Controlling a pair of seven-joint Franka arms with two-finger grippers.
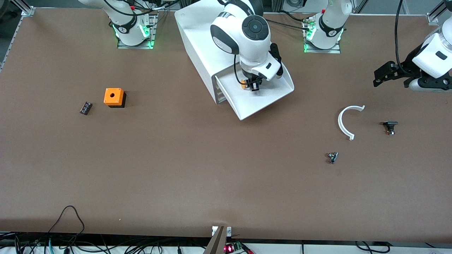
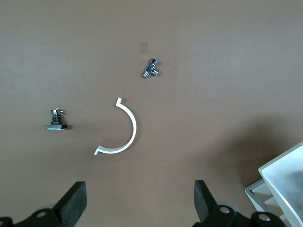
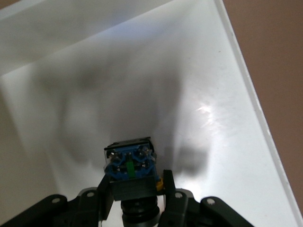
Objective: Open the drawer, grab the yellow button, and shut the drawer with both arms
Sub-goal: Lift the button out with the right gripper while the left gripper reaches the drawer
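The white cabinet (image 1: 197, 46) stands near the arms' bases, its top drawer (image 1: 268, 102) pulled out. My right gripper (image 1: 255, 86) reaches down into the drawer. In the right wrist view its fingers (image 3: 169, 191) are closed on the black-and-blue body of the button (image 3: 130, 165), above the white drawer floor (image 3: 227, 118). A bit of the button's orange cap (image 1: 243, 84) shows beside the gripper. My left gripper (image 1: 383, 74) is open and empty, held in the air over the left arm's end of the table; its fingertips (image 2: 75, 198) stand wide apart.
An orange cube with a hole (image 1: 113, 96) and a small dark part (image 1: 85, 108) lie toward the right arm's end. A white curved piece (image 1: 348, 120), a black bolt part (image 1: 390, 126) and a metal fitting (image 1: 332, 157) lie under the left gripper. Cables run along the table's front edge.
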